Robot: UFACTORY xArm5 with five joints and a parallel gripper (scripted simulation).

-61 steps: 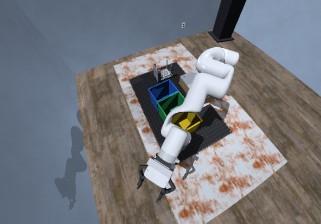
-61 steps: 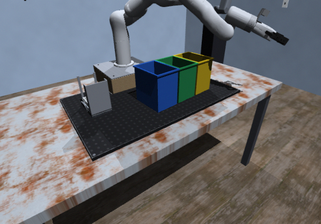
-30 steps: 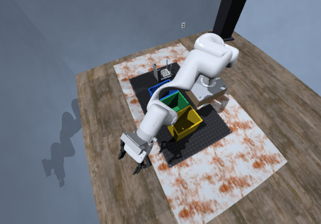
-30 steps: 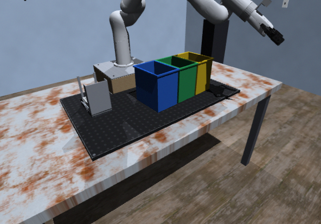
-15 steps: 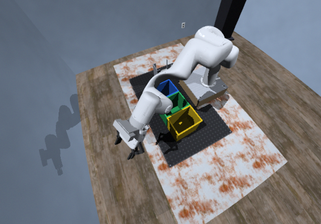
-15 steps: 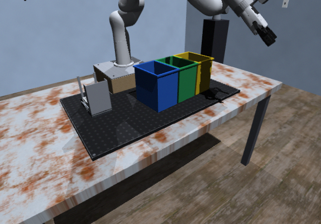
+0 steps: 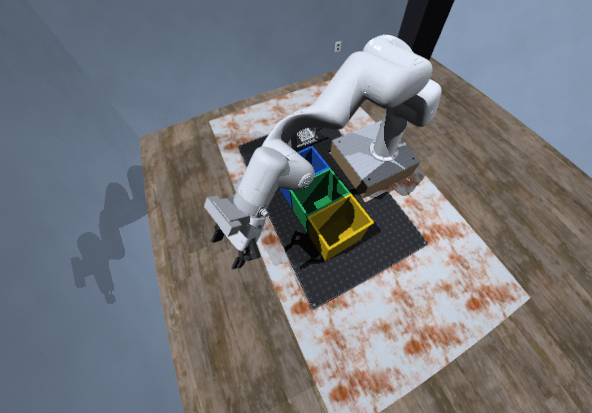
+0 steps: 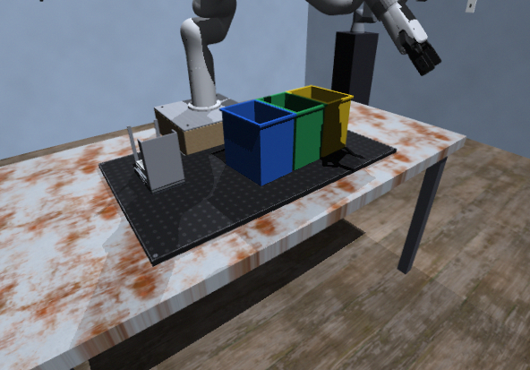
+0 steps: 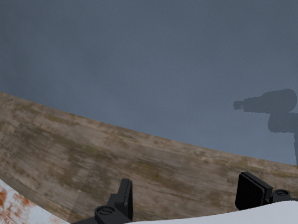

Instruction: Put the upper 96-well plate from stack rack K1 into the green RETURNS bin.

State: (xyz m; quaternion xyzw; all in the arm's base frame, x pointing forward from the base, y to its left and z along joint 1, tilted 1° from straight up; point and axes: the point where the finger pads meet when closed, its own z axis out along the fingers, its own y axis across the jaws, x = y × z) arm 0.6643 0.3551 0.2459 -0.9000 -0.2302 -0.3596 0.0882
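The stack rack K1 (image 8: 157, 160) stands at the left end of the black baseplate (image 8: 233, 187). Its grey panel hides most of the plates; only edges show beside it. In the overhead view the rack (image 7: 306, 138) is partly behind my arm. The green RETURNS bin (image 8: 306, 124) stands upright between the blue bin (image 8: 260, 140) and the yellow bin (image 8: 333, 116). My gripper (image 8: 425, 59) is open and empty, high in the air beyond the yellow bin, far from the rack. From above the gripper (image 7: 229, 246) hangs over the table's side edge. The wrist view shows the open fingers, floor and wall.
The arm's base block (image 8: 192, 124) stands behind the bins. A black pillar (image 8: 354, 64) stands on the floor behind the table. The three bins touch side by side in a row (image 7: 325, 199).
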